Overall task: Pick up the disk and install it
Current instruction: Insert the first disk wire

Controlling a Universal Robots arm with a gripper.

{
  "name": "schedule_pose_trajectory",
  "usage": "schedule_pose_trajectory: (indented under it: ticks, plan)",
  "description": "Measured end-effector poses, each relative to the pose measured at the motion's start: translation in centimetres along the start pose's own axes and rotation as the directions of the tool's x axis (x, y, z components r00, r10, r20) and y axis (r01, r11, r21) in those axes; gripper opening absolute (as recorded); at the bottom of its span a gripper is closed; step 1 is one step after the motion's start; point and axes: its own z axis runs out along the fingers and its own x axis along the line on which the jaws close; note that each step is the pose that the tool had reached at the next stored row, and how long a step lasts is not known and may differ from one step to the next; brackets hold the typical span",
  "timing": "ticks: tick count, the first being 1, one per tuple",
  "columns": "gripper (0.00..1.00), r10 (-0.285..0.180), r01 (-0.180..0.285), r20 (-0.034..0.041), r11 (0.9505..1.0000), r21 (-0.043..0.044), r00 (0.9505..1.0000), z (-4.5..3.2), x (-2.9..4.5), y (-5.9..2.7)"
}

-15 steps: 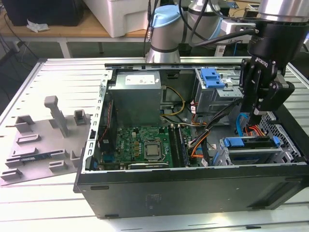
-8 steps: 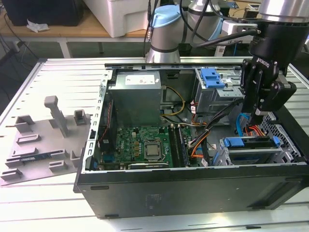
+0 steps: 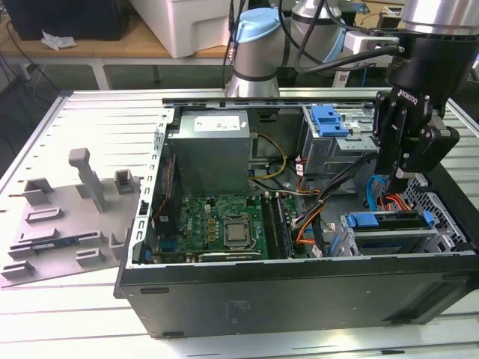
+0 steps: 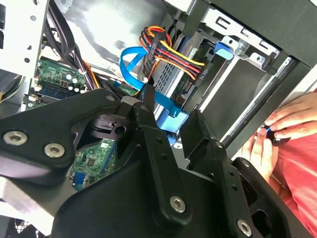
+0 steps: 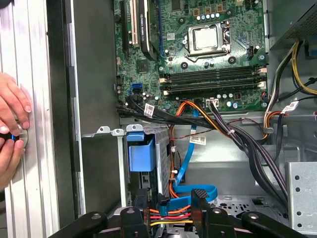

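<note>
Well off to the side of the gripper (image 3: 400,179), out on the slatted metal table (image 3: 90,112): a grey moulded plastic fixture plate (image 3: 67,217) with upright posts. No trouble from there.

Closer in, inside the open black computer case (image 3: 299,292): a grey boxy power supply (image 3: 208,153), then a green motherboard (image 3: 224,224), both clear of the fingers. Closer again, behind the gripper, a bare blue plastic bracket (image 3: 329,120) on the upper bay.

Right under the gripper: the disk (image 3: 385,221), a flat drive edged by a bright blue plastic carrier rail, standing on edge in the metal drive cage (image 3: 340,243) at the case corner. Looks already slotted in, though how deep cannot be told.

Gripper itself: spread, nothing pinched. Black fingers (image 5: 200,208) straddling the red-yellow-black power lead (image 4: 168,54), with the flat blue data ribbon (image 5: 190,163) looped just beside them.

Main hazard, as a judgement: snagging. Any sideways or upward drift with the fingers this near could hook the lead or the ribbon, tug a plug loose, or drag the carrier crooked in the cage. Pressing down off-centre could jam the rail against the cage wall instead of seating it.

On the outer side of the case wall from the gripper: a person's two hands, holding a small black-and-blue thing. Risk of a knock if the arm swings outward.
</note>
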Motion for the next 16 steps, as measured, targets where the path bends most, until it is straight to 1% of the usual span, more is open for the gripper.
schedule_pose_trajectory:
  ticks: [2, 3, 4, 5, 6, 7, 13, 16]
  plan:
    - [0.48, 0.0, 0.0, 0.0001, 1.0, 0.0001, 1.0, 0.0, 0.0, 0.0]
    - [0.47, 0.0, 0.0, 0.0001, 1.0, 0.0001, 1.0, 0.01, 0.0, 0.01]
    - [0.4, 0.0, 0.0, 0.0, 1.0, 0.0, 1.0, 0.01, 0.0, 0.02]
    - [0.28, 0.0, 0.0, -0.0001, 1.0, 0.0, 1.0, 0.01, 0.0, 0.01]
    - [0.28, 0.0, 0.0, -0.0002, 1.0, 0.0, 1.0, 0.01, 0.0, 0.01]
    - [0.16, 0.001, -0.001, -0.0002, 1.0, -0.0001, 1.0, 0.02, 0.01, 0.01]
    - [0.16, 0.001, -0.001, -0.0006, 1.0, -0.0002, 1.0, 0.04, 0.04, 0.01]
    - [0.16, 0.001, -0.001, -0.0006, 1.0, -0.0001, 1.0, 0.1, 0.31, -0.01]
